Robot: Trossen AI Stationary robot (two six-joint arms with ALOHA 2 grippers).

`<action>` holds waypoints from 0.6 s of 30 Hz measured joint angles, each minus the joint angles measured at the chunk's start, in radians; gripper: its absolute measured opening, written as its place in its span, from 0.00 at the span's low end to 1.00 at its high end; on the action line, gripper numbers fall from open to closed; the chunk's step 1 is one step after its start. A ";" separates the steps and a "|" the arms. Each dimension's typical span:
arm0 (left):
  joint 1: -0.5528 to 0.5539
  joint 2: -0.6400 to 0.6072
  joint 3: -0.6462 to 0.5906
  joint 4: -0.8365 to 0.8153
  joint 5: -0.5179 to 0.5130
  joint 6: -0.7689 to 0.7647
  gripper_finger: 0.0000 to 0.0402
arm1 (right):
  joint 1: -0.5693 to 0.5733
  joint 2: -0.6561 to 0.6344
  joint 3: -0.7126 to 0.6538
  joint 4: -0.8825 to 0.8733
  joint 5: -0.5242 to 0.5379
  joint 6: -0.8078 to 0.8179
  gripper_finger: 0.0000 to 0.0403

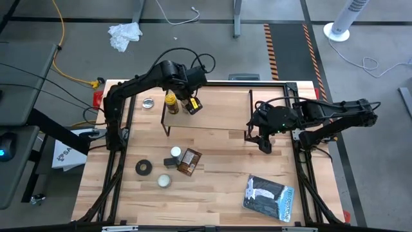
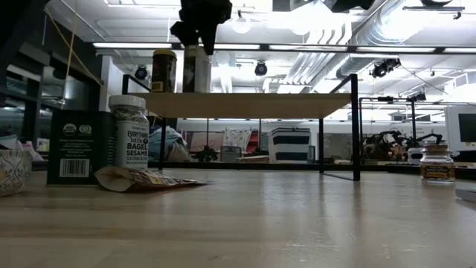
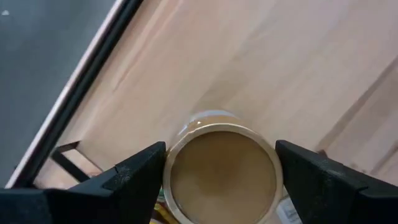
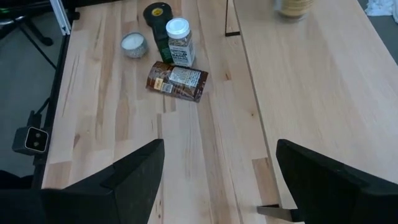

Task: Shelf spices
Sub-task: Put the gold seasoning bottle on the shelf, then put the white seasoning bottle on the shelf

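Broadly, the bench (image 1: 212, 193) carries everything, and the shelf (image 1: 212, 109) stands along its far side, its plank top ready to take the spices. The left gripper (image 1: 192, 105) hangs over the shelf's left end with its jaws spread either side of a tan-lidded jar (image 3: 222, 174), seemingly in the act of setting it down; whether the fingers touch the lid I cannot tell. A yellow-lidded jar (image 1: 170, 101) stands just beside it on the plank. The right gripper (image 1: 264, 143) waits near the shelf's right end, jaws spread and holding nothing. Unshelved spices cluster on the bench's left: a dark box (image 2: 74, 147) with a barcode, a white-capped bottle (image 2: 130, 132) reading "BAGEL SESAME", and a flat brown packet (image 4: 177, 81) lying beside them.
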 joint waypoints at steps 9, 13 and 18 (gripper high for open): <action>-0.001 0.000 0.000 0.000 0.014 -0.043 0.74 | 0.000 0.000 0.000 0.000 -0.002 0.000 0.76; 0.000 -0.003 0.000 0.000 -0.020 -0.031 0.75 | 0.000 0.000 0.000 0.000 -0.002 0.000 0.76; 0.000 -0.025 0.000 -0.001 -0.054 -0.024 0.75 | 0.000 0.000 0.000 0.000 -0.002 0.007 0.76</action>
